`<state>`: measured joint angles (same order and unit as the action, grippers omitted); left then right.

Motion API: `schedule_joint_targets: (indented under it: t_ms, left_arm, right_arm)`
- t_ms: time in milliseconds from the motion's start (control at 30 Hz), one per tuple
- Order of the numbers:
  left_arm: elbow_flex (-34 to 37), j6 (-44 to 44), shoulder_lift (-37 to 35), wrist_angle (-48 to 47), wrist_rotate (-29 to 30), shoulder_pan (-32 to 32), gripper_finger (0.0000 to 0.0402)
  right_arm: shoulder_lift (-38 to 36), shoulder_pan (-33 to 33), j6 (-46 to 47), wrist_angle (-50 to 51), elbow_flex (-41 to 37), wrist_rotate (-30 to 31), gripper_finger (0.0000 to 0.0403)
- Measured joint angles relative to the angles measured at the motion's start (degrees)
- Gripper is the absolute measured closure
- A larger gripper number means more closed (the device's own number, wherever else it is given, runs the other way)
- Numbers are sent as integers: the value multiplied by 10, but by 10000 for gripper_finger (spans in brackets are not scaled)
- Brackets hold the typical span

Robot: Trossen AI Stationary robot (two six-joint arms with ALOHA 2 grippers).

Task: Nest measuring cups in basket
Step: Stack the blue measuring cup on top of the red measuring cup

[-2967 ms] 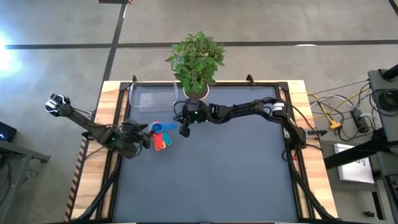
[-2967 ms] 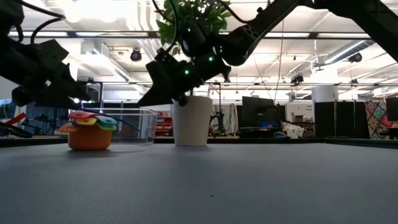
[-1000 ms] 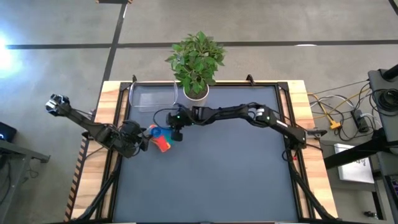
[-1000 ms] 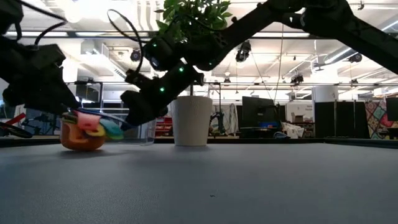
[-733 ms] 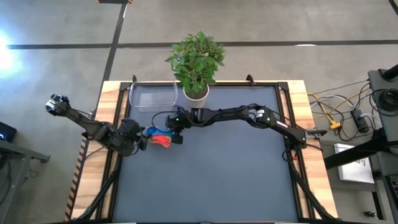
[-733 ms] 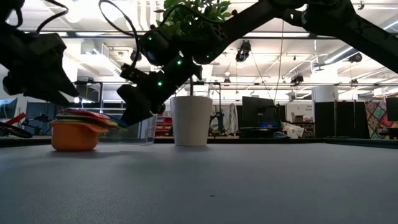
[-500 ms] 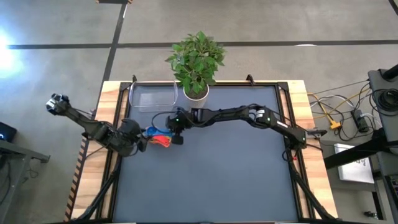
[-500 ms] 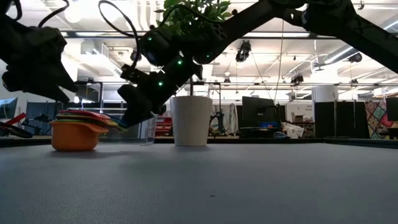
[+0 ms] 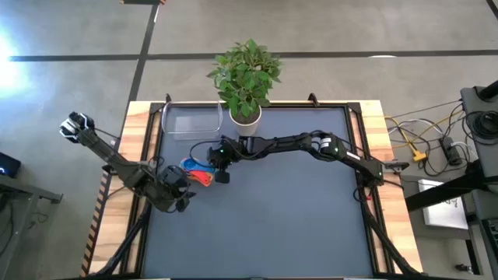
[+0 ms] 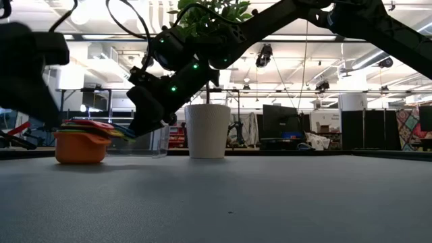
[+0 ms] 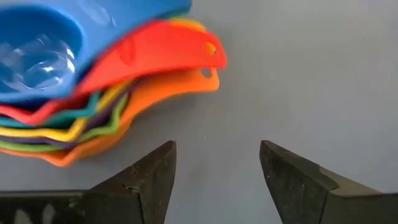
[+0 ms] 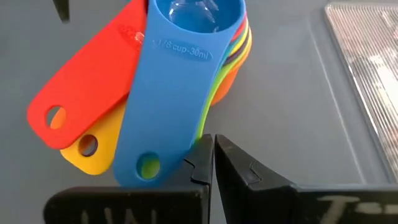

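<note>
On the left, the left end effector point(image 9: 177, 198) hovers over the table point(image 9: 296, 225) with its fingers spread and nothing between them, just beside the stack of cups point(image 9: 200, 171) but on the near side, away from the basket. The cups sit nested on the table, not yet in the clear basket point(image 9: 191, 122), which lies beyond them toward the plant point(image 9: 247, 74). Further right, the right end effector point(image 12: 207, 158) is nearer — its fingers are nearly closed at the handles, which fan out toward it, though whether they pinch the blue handle point(image 12: 166, 99) I cannot tell.
</note>
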<state>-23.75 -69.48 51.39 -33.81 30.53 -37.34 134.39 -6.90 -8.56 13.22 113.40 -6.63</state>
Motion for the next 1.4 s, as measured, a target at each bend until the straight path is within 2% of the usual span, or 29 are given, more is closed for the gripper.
schedule_joint_targets:
  t_ms: [167, 433, 1167, 1400]
  left_arm:
    - [0, -29, 71, 14, 1, 0, 203]
    - [0, -123, 118, -4, 61, 1, 206]
    - [0, -131, 122, -4, 116, 18, 207]
    - [0, -131, 114, -9, 102, 18, 207]
  right_arm:
    - [0, 3, 1, -2, 0, 0, 394]
    - [0, 17, 26, -3, 0, -13, 394]
    - [-1, 43, 78, -47, 1, -10, 394]
    - [-1, 43, 76, -29, 1, -13, 394]
